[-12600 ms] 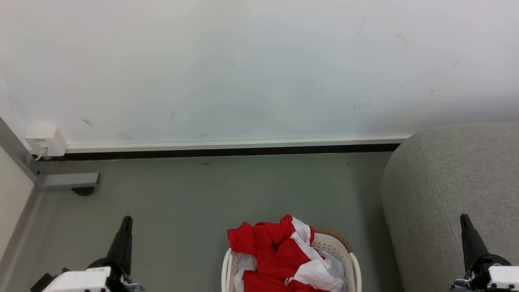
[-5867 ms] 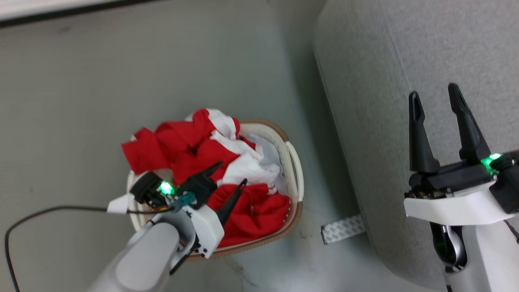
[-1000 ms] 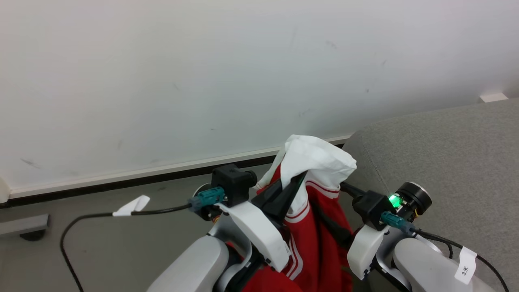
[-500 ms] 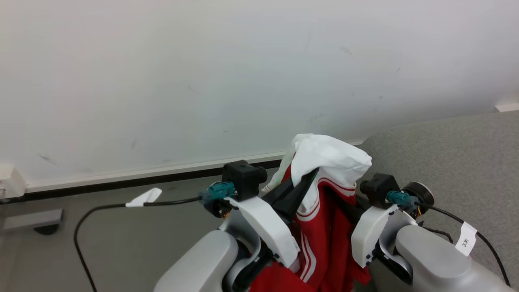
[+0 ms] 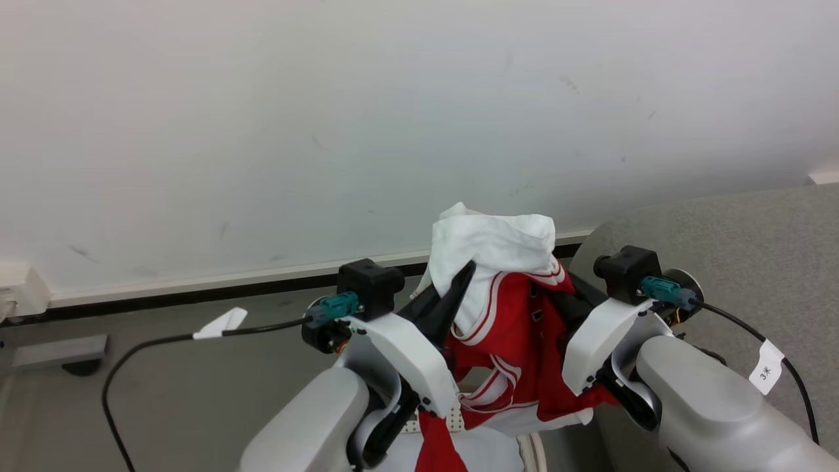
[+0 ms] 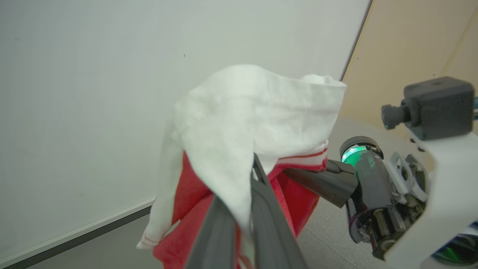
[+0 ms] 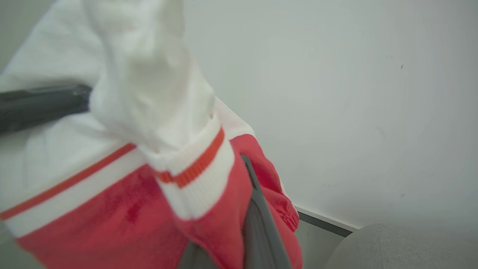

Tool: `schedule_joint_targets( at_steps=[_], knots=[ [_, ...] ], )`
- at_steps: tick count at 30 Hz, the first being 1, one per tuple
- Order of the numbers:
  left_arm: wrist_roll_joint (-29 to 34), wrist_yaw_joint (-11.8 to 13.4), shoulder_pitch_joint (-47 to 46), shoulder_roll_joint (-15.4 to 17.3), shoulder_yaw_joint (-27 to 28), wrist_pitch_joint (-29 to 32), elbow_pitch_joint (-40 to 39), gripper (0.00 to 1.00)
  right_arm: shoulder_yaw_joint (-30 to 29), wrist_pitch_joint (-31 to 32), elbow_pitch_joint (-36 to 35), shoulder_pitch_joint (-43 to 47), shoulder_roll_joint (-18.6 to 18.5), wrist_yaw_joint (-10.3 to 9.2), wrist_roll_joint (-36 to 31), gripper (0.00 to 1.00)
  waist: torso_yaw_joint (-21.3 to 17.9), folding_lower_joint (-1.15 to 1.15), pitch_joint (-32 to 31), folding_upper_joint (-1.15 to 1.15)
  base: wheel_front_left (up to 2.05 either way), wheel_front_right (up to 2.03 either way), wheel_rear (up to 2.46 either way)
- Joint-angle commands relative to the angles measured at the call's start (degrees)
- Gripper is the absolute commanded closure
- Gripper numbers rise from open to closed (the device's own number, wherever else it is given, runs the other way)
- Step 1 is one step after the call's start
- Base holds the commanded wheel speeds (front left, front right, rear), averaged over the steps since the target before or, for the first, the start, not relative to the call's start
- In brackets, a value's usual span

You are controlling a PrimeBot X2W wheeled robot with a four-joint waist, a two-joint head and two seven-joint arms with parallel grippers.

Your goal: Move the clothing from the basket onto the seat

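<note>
Clothing [image 5: 518, 314] lifted higher, bright red, white-striped trim (white fold topmost), bunched

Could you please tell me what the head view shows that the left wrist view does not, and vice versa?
Head view: the basket rim below the lifted clothing, and a black cable on the left arm. Left wrist view: a beige panel beside the wall, and a green light on the right arm. Both: the clothing pinched in the left gripper, and the grey seat.
</note>
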Motion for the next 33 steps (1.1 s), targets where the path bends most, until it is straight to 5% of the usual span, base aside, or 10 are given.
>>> schedule_joint_targets(
  at_steps=[1,2,33],
  knots=[
    [0.1,0.0,-0.3,-0.1,-0.1,-0.3,0.4,0.12,-1.0,-0.3,-0.8,0.0,0.2,-0.12,-0.7,1.0,0.1,0.0,0.0,0.0,0.0,0.0,0.0],
    [0.2,0.0,-0.3,-0.1,-0.2,-0.5,0.6,0.0,-1.5,-0.3,-1.1,0.4,0.2,-0.12,-1.0,1.0,0.2,0.0,0.0,0.0,0.0,0.0,0.0],
    [-1.0,1.0,1.7,1.1,-1.9,-0.1,1.0,0.0,-8.9,-0.3,-3.6,4.0,-0.6,-0.12,-5.3,1.0,0.8,0.0,0.6,0.0,0.0,0.0,0.0]
  ],
)
